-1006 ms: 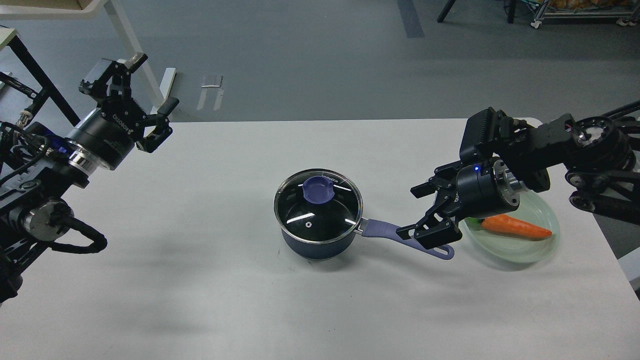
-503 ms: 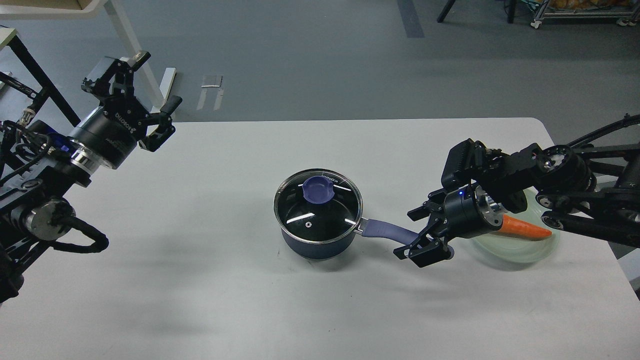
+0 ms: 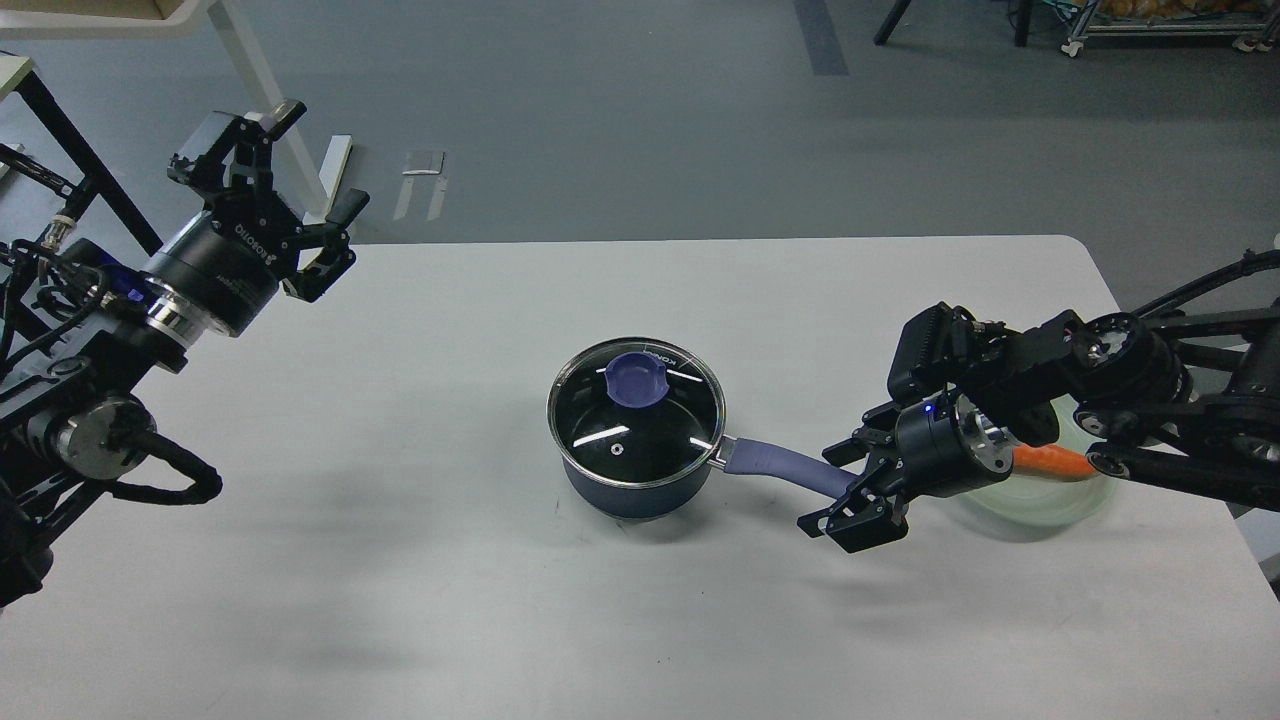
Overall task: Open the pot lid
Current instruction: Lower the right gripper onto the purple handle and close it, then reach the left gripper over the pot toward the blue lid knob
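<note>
A dark blue pot [image 3: 630,490] stands mid-table with a glass lid [image 3: 634,410] resting on it. The lid has a purple knob [image 3: 635,380]. The pot's purple handle [image 3: 775,466] points right. My right gripper [image 3: 852,490] is low at the handle's far end, open, with one finger on each side of it; the handle tip is hidden behind it. My left gripper [image 3: 305,165] is open and empty, raised over the table's far left corner, far from the pot.
A pale green plate [image 3: 1040,505] with an orange carrot [image 3: 1050,460] lies at the right, partly hidden by my right arm. The white table [image 3: 400,560] ends close to the plate's right side.
My right gripper moved down and left from beside the plate, lowering onto the handle's end. My left gripper drifted slightly up and right. The pot and lid have not moved.
</note>
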